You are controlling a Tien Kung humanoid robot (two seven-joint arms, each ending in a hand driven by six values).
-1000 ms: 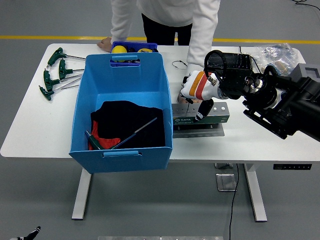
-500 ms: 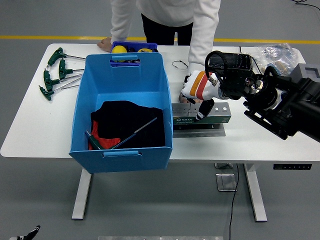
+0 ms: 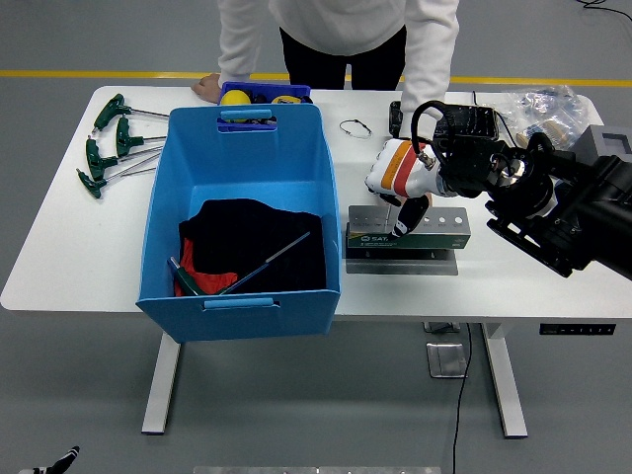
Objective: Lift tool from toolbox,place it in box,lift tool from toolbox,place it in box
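From my remote station I see the white table [image 3: 59, 267] standing on a grey floor crossed at the far side by a yellow line [image 3: 99, 74]. The blue box [image 3: 243, 222], my landmark, sits left of centre on the table; inside it lie a black and red cloth [image 3: 252, 242] and one long-shafted tool [image 3: 262, 264]. Just right of the box stands the green toolbox [image 3: 405, 237] on its metal base. My right hand [image 3: 400, 183], in a white glove with an orange band, hangs over the toolbox's left part with fingers curled downward; I cannot tell whether they grip anything. Left of the box, near the table's far left corner, lie several green-handled T-wrenches [image 3: 109, 143]. Behind the box sit a small blue tray [image 3: 265, 92] with a yellow object, and a person in a white top, one hand [image 3: 207, 87] resting on the table. Far right of the box lies a clear plastic bag [image 3: 543, 104].
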